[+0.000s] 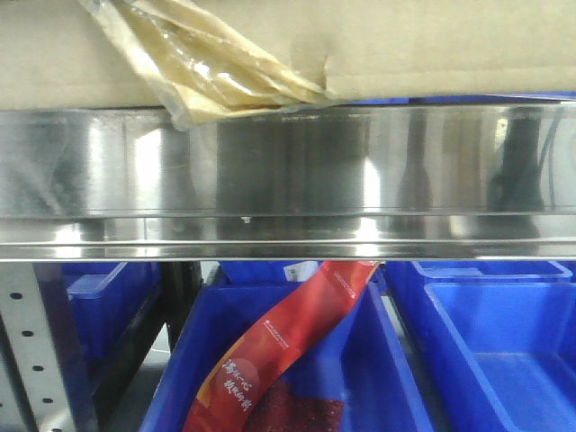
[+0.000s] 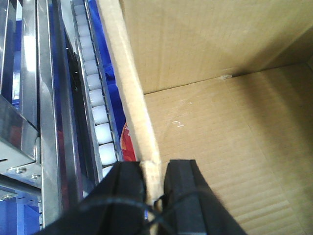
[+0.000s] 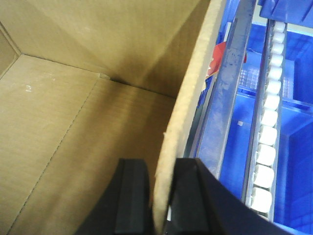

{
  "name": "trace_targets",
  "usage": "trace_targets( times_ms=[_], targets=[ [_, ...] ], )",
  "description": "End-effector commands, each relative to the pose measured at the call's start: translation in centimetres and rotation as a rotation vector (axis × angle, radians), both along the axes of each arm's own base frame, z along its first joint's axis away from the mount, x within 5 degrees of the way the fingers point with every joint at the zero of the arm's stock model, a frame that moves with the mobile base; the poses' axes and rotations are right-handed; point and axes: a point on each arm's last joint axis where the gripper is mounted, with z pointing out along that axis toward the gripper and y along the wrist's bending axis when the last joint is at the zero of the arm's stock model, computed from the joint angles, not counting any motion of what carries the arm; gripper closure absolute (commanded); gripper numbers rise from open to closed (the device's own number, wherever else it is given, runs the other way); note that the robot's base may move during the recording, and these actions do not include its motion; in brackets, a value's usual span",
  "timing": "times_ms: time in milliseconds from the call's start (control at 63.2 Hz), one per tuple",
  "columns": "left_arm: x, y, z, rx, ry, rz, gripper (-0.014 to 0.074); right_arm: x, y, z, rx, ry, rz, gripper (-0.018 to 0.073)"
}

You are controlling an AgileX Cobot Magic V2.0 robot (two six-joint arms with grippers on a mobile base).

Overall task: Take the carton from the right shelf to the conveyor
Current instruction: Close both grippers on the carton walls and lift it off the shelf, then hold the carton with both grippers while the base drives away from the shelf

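Held up off the right shelf [image 1: 288,171] between the two grippers, the carton [image 1: 432,45] is directly above the steel front rail, with its crumpled yellowish tape [image 1: 193,63] hanging over the rail's top edge. The left gripper [image 2: 154,170] is pinched on the carton's left wall, one finger inside the open box and one outside, beside a track of white rollers [image 2: 98,115]; the right gripper [image 3: 161,167] is likewise clamped on the right wall. Blue bins [image 1: 504,360] and a red packet [image 1: 288,346] lie on the level below.
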Motion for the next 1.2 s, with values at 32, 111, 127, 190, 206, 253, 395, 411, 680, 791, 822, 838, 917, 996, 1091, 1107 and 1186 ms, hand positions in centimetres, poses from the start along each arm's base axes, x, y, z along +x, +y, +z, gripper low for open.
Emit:
trace_targets(
  times_ms=[32, 111, 127, 190, 206, 253, 395, 411, 680, 791, 822, 838, 917, 996, 1091, 1107, 1186],
  targets=[
    [-0.29, 0.28, 0.57, 0.019, -0.048, -0.005, 0.0615, -0.58, -0.1, 0.79, 0.013, -0.059, 0.021, 0.0625],
    [-0.29, 0.28, 0.57, 0.019, -0.048, -0.005, 0.0615, -0.58, -0.1, 0.79, 0.013, -0.059, 0.021, 0.0625],
    [-0.29, 0.28, 0.57, 0.019, -0.048, -0.005, 0.0615, -0.58, -0.1, 0.79, 0.013, -0.059, 0.021, 0.0625],
    [-0.29, 0.28, 0.57, 0.019, -0.048, -0.005, 0.0615, -0.58, -0.1, 0.79, 0.013, -0.059, 0.021, 0.0625],
    [-0.29, 0.28, 0.57, 0.019, -0.048, -0.005, 0.0615, -0.58, -0.1, 0.79, 0.013, -0.059, 0.021, 0.0625],
    [-0.29, 0.28, 0.57, 0.019, -0.048, -0.005, 0.0615, -0.58, -0.1, 0.79, 0.013, -0.059, 0.021, 0.0625],
    [-0.29, 0.28, 0.57, 0.019, -0.048, -0.005, 0.0615, -0.58, -0.1, 0.79, 0.013, -0.059, 0.021, 0.0625],
    [-0.29, 0.28, 0.57, 0.019, -0.048, -0.005, 0.0615, -0.58, -0.1, 0.79, 0.013, -0.059, 0.021, 0.0625],
    [-0.29, 0.28, 0.57, 0.019, -0.048, -0.005, 0.0615, -0.58, -0.1, 0.79, 0.013, -0.059, 0.021, 0.0625],
    [-0.23, 0.25, 0.52, 0.02, -0.046, -0.005, 0.0615, -0.58, -0.1, 0.79, 0.013, -0.059, 0.021, 0.0625],
    [-0.17, 0.22, 0.48, 0.02, -0.045, -0.005, 0.0615, -0.58, -0.1, 0.79, 0.013, -0.059, 0.021, 0.0625],
    [-0.17, 0.22, 0.48, 0.02, -0.045, -0.005, 0.0615, -0.58, -0.1, 0.79, 0.013, -0.059, 0.021, 0.0625],
    [-0.17, 0.21, 0.47, 0.021, -0.044, -0.005, 0.0615, -0.58, -0.1, 0.79, 0.013, -0.059, 0.021, 0.0625],
    [-0.17, 0.21, 0.47, 0.021, -0.044, -0.005, 0.0615, -0.58, -0.1, 0.79, 0.013, -0.059, 0.021, 0.0625],
    [-0.15, 0.2, 0.49, 0.019, -0.047, -0.006, 0.0615, -0.58, -0.1, 0.79, 0.013, -0.059, 0.021, 0.0625],
    [-0.14, 0.2, 0.51, 0.019, -0.049, -0.006, 0.0615, -0.58, -0.1, 0.79, 0.013, -0.059, 0.021, 0.0625],
    [-0.12, 0.18, 0.54, 0.017, -0.053, -0.007, 0.0615, -0.58, -0.1, 0.79, 0.013, -0.059, 0.021, 0.0625]
  ],
)
